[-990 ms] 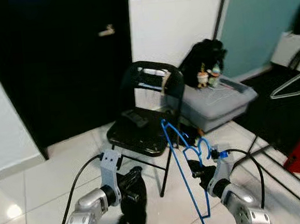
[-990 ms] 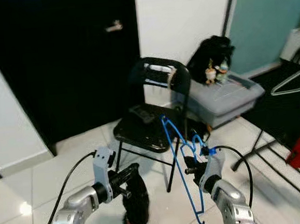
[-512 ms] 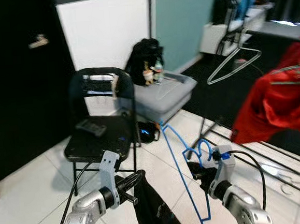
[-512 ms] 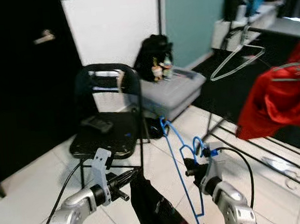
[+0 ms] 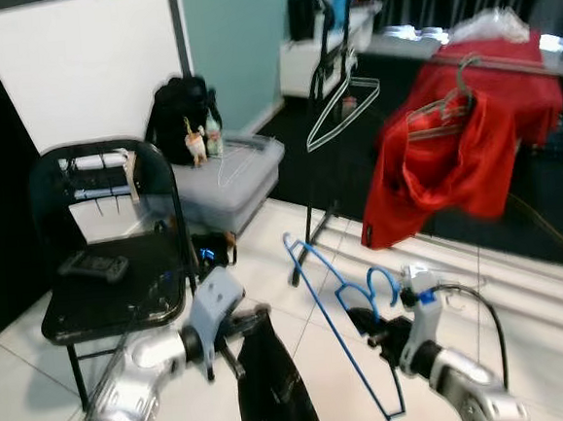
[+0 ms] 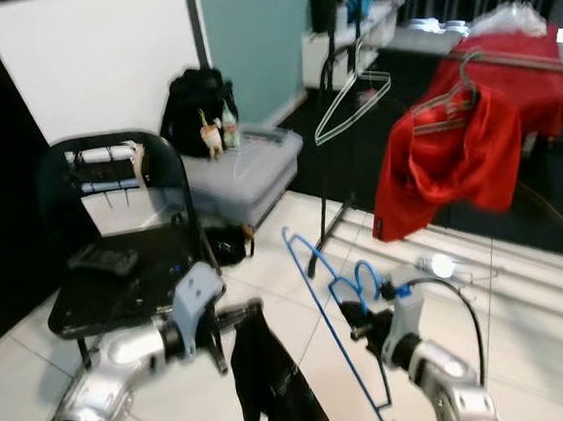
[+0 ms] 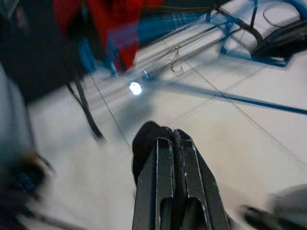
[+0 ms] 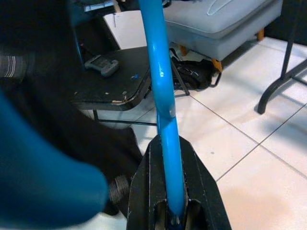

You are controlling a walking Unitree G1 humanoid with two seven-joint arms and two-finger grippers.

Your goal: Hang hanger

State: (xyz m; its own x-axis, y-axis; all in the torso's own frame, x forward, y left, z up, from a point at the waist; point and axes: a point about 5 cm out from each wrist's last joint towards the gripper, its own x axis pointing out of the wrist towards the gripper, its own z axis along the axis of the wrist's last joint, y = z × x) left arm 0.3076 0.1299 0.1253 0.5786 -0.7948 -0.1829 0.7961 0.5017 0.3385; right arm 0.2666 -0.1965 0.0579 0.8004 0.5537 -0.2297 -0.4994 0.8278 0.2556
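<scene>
Gripping the thin blue hanger (image 5: 342, 334), right gripper (image 5: 369, 326) clamped.

No readable text, label, brand, number or sign anywhere. Small figurines (image 5: 205, 137) on grey storage box (image 5: 223, 181) carry no readable text. Remote (image 5: 93, 266) on chair seat: markings illegible.

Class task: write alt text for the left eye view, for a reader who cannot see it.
The robot's right tool grips a blue wire hanger, while its left tool holds a dangling black garment. Beyond, over white tiles, a red garment hangs on a drying rack, with a black folding chair and a grey storage box to the left.
</scene>
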